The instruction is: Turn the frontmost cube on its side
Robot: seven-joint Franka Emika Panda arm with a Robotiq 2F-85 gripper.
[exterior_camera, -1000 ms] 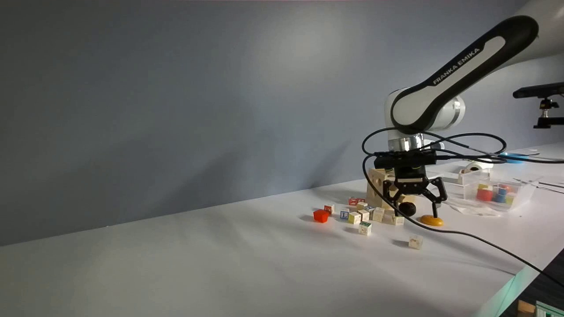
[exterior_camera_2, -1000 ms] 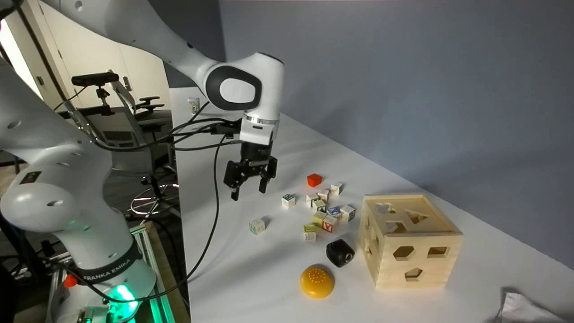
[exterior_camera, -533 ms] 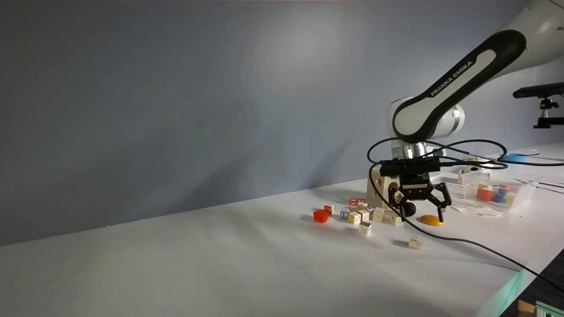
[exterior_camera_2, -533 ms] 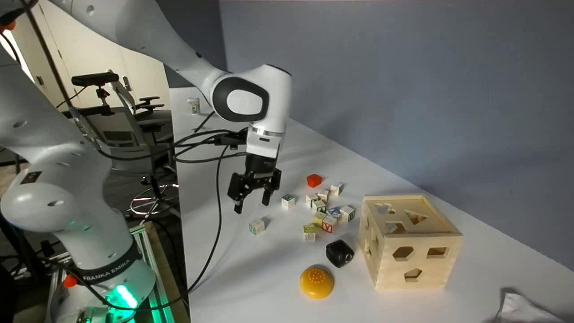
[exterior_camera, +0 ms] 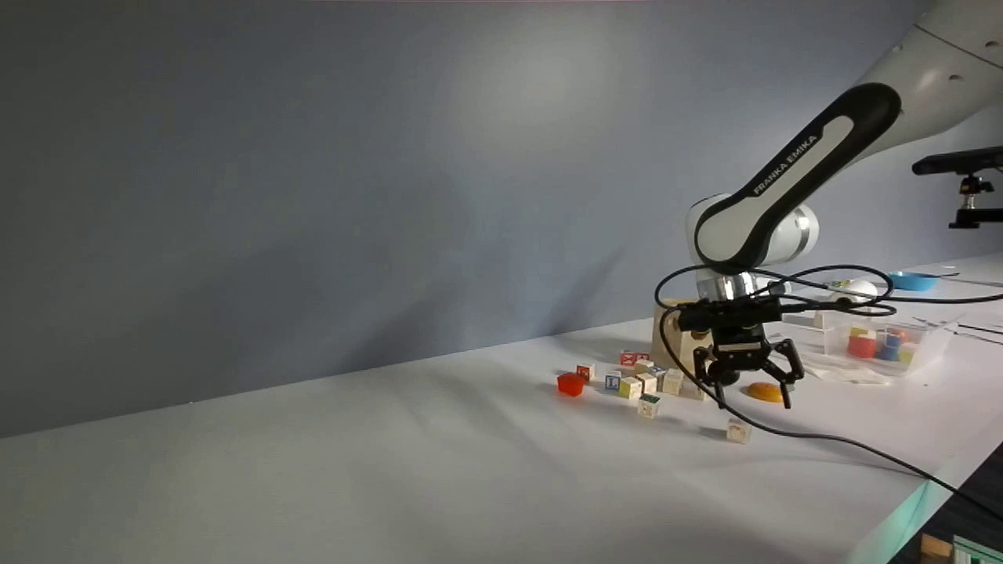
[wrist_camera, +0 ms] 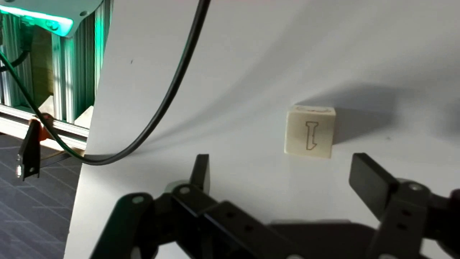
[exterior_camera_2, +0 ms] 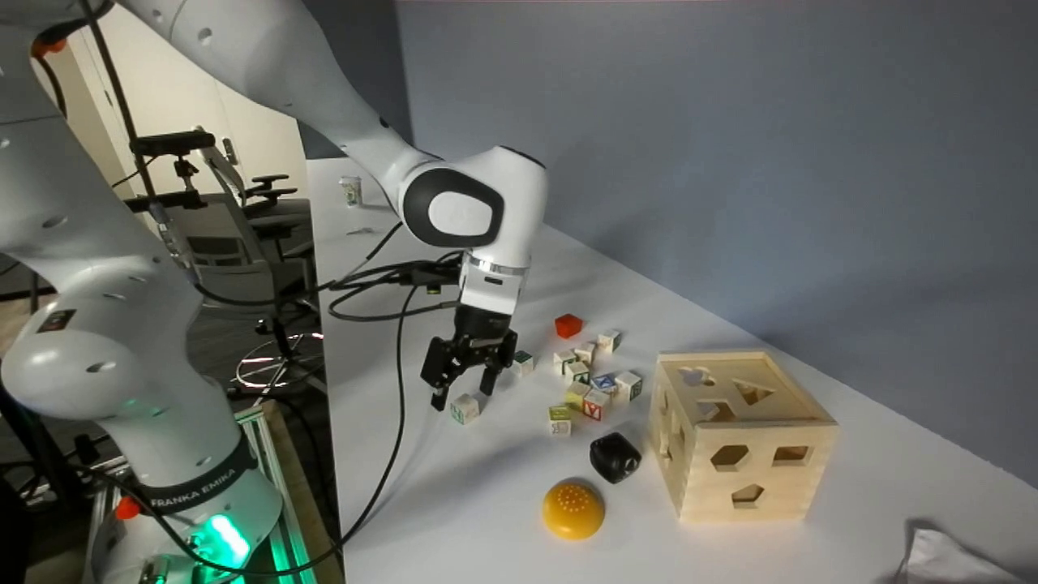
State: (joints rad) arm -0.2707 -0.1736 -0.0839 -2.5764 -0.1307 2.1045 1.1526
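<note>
The frontmost cube is a pale wooden block (wrist_camera: 309, 131) that sits flat on the white table. Its top face carries an outlined mark like a 1 or I. It also shows in both exterior views (exterior_camera: 738, 432) (exterior_camera_2: 465, 410). My gripper (wrist_camera: 280, 158) is open and empty, with its fingers wide apart. In the wrist view the cube lies beyond the fingertips, nearer the right finger, and nothing touches it visibly. In both exterior views the gripper (exterior_camera: 754, 406) (exterior_camera_2: 463, 397) hangs low, just above and close to the cube.
Several letter cubes (exterior_camera_2: 577, 372) lie grouped nearby, with one green-topped cube (exterior_camera: 649, 406) apart. A red block (exterior_camera_2: 568, 326), a black piece (exterior_camera_2: 615, 457), a yellow dome (exterior_camera_2: 573, 512) and a wooden shape box (exterior_camera_2: 754, 474) stand around. A black cable (wrist_camera: 169, 97) loops over the table near its edge.
My gripper has moved down toward the table and closer to the frontmost cube, staying open. The cable has shifted with the arm. The cubes have not moved.
</note>
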